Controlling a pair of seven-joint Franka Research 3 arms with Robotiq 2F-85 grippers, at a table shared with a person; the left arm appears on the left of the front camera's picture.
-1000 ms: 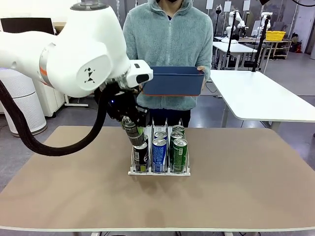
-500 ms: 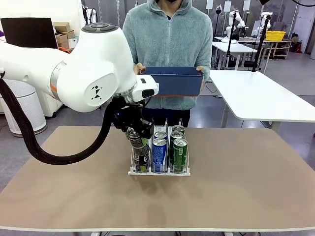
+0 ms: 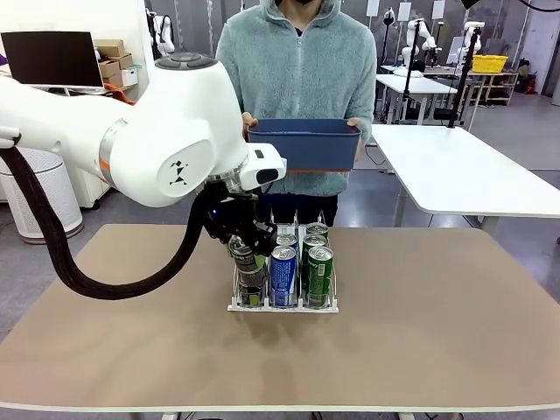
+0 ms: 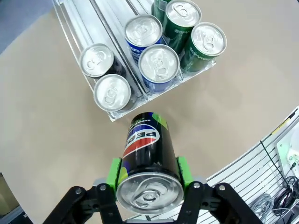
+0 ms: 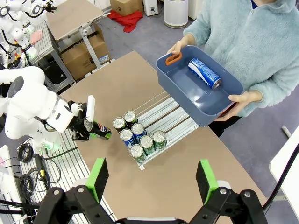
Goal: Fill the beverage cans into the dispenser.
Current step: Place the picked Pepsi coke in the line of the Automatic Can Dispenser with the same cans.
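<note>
While right claw gapes empty, black can pinched between left claw pads, near dispenser front.

My left gripper leaves the top of my black can in view. The dispenser runs off the left wrist view's top edge. Words on the blue can are too small to read.

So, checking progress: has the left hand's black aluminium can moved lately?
Yes: the black aluminium can came down and right, toward the left lane of the clear-plastic dispenser.
</note>
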